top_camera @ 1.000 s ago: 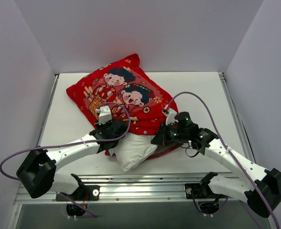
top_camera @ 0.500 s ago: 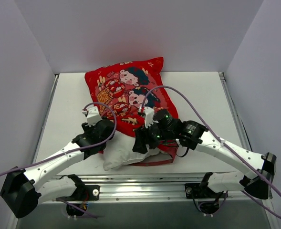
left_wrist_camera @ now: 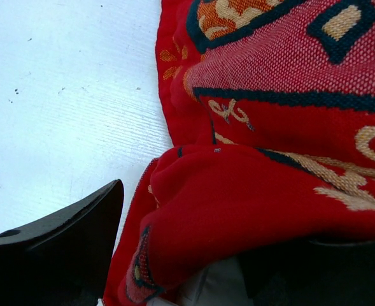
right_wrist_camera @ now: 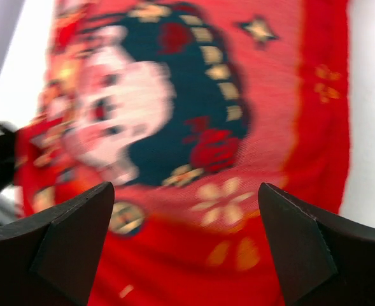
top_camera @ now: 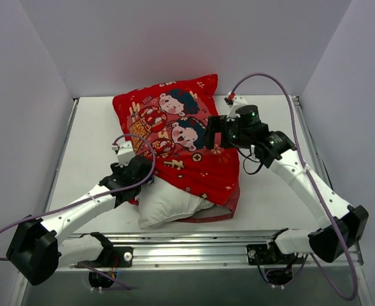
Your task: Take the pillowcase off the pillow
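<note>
Setting: white table (top_camera: 270, 197) boxed in by plain pale walls (top_camera: 174, 44); arm bases along its near edge.
Landmark: the pillow (top_camera: 168, 203), lying diagonally at mid-table. Its near white end is bare and close to the table's near edge.
Pillowcase (top_camera: 174, 137): covers the pillow's far part. The open mouth is bunched across the pillow's near third, so I judge it partly off.
Left claw (top_camera: 138, 172): at the pillow's left side, by the bunched hem. The wrist view shows the jaws parted, with a red fold lying loosely between them and a sliver of white below. Released, nothing pinched.
Right claw (top_camera: 214, 132): above the pillow's far right, over the printed faces. Jaws wide with nothing between them. Released.
Risk 1: nothing anchors the pillow. A pull on the cover alone would likely drag pillow and cover together.
Risk 2: if the left claw closes where it sits, it probably takes red hem, not white stuffing, so no counter-hold.
Risk 3: a deep pinch by the right claw could catch stuffing through the fabric and lock the two together.
Risk 4: a pull toward the bases could slide the pillow's bare end off the table's near edge.
</note>
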### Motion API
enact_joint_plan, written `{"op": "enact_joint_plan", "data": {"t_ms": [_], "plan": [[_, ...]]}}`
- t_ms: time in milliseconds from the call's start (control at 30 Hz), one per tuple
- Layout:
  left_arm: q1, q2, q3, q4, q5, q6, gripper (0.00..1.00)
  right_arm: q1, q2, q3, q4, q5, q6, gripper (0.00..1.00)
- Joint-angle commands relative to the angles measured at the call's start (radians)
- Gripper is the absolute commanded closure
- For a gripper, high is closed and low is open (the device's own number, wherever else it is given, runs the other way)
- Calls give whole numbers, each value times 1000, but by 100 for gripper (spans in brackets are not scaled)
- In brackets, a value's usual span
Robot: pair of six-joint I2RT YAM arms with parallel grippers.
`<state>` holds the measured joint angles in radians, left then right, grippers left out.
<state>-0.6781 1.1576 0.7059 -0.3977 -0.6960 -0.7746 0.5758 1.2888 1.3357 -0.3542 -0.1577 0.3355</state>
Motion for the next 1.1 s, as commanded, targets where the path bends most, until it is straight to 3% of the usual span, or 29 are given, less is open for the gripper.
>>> {"op": "enact_joint_plan", "data": {"t_ms": [0, 200, 367, 600, 700, 967, 1067], "plan": [[18, 39, 32, 82, 73, 50, 24, -74, 56, -93, 87, -51, 13, 9], [58, 68, 62, 216, 93, 162, 21, -80, 92, -217, 199, -101, 43, 12], [156, 149, 142, 321, 228, 198, 13, -67, 84, -326, 331, -196, 129, 20], [206, 229, 268, 324, 352, 245, 3, 82, 53, -365, 385, -145, 207, 23], [222, 202, 291, 297, 346, 241, 6, 136, 27, -398, 421, -115, 255, 24], [302, 87, 405, -35, 308, 183, 6, 144, -2, -426, 486, -8, 324, 25], [360, 41, 405, -107, 361, 156, 6, 144, 26, -403, 517, -11, 326, 25]]}}
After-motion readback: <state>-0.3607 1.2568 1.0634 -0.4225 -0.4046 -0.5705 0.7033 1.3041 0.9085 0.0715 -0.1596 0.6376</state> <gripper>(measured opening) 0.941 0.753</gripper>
